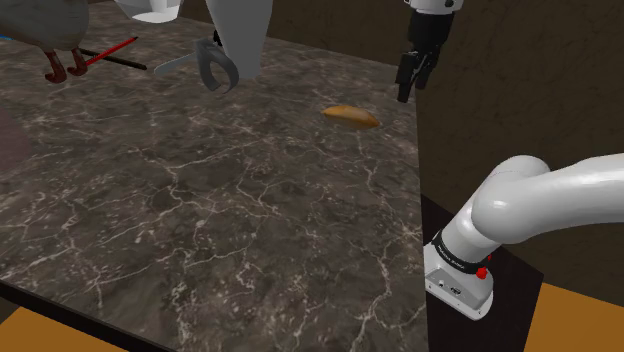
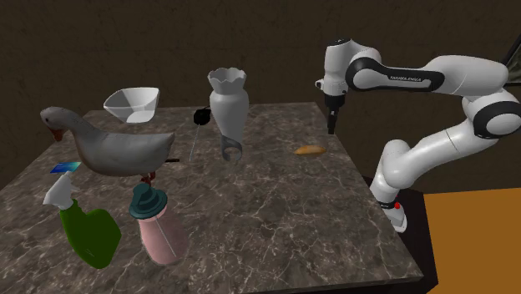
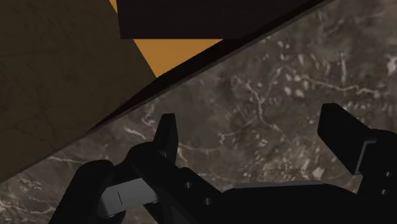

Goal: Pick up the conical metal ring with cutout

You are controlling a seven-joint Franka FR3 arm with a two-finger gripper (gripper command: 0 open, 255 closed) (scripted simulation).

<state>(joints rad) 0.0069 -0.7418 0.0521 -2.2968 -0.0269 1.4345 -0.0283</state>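
1. Since the grey conical ring (image 1: 206, 62) sits at the foot of the white vase (image 1: 240, 30), at the shoulder view's left, a sloppy grasp could topple the vase.
2. Midway, a bread roll (image 1: 350, 116) could snag the sweep.
3. Rightmost, the tool (image 1: 407, 92) hangs open, empty, well apart from the ring.

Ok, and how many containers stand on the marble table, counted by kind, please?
Bottles: 2, the green spray bottle and the pink bottle
Bowls: 1, the white bowl
Vases: 1, the pale grey vase
Total: 4
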